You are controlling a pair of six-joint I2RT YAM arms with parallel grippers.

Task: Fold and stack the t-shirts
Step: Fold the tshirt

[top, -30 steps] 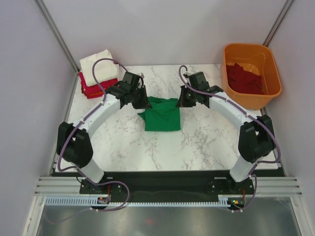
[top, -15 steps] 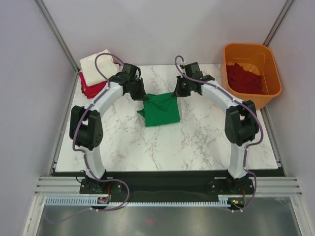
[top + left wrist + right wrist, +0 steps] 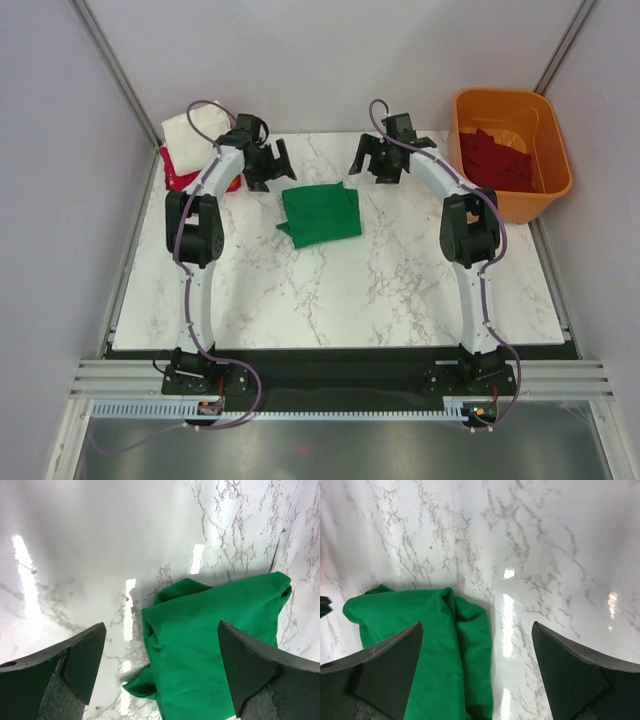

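Though folded near-square, green t-shirt (image 3: 322,213) skewed, flap pointing left.

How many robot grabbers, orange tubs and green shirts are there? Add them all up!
2 grippers: the left gripper and the right gripper, both open
1 orange tub
1 green t-shirt
Total: 4

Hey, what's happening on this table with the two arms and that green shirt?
Two arms are folding t-shirts. The green t-shirt lies folded mid-table; the left gripper and right gripper hover open by its far corners, holding nothing. A cream-white shirt tops a red shirt far left; dark red shirts wait in the orange tub.
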